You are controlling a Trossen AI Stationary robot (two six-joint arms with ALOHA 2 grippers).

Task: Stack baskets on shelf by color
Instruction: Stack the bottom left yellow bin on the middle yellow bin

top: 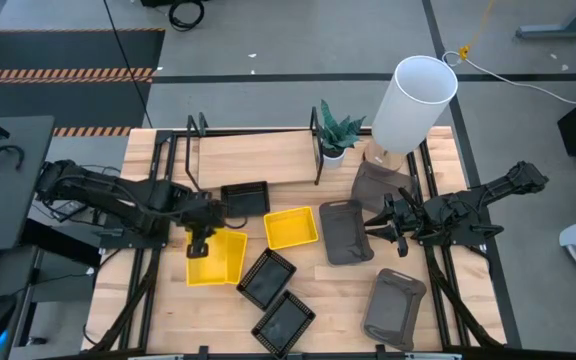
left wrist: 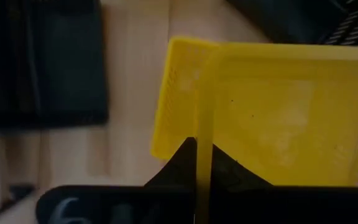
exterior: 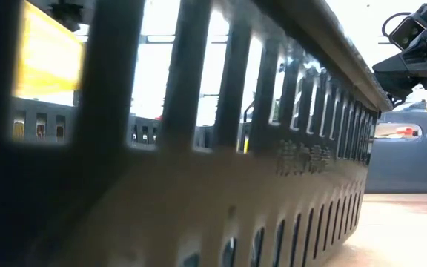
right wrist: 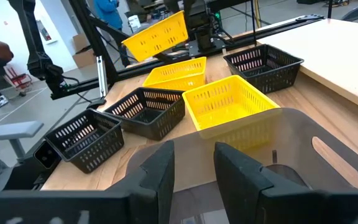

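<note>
Right up against the low camera, a black basket (exterior: 199, 170) fills the view, its slotted wall blocking almost everything. Look at your left gripper (left wrist: 197, 163) instead: its jaws are pressed together on the thin rim of a yellow basket (right wrist: 157, 34), which hangs tilted and clear of the tabletop (top: 223, 325). A second yellow one (top: 214, 262) lies directly under it, and a third (top: 292, 227) sits nearby towards the middle. The shelf (top: 258, 158) stands at the back, and its board looks bare; one black basket (top: 245, 199) rests just in front of it. Two more black ones (top: 267, 277) (top: 284, 321) sit at the near edge.

Your right gripper (right wrist: 194, 163) hovers over a grey basket (top: 345, 232), jaws spread apart and holding nothing. Another grey one (top: 395, 306) lies nearer the front, and a third (top: 380, 185) sits by the lamp shade (top: 413, 102).

These baskets look light and stiff, thin perforated plastic that may flex a little at the rim. You're pinching one wall only, so expect the yellow one to swing and tip as you carry it. The rim midway along a side is probably the best place to hold. The grey ones are wider with rounded corners, so take a straight stretch of wall. By my reckoning, nothing is stacked yet.
</note>
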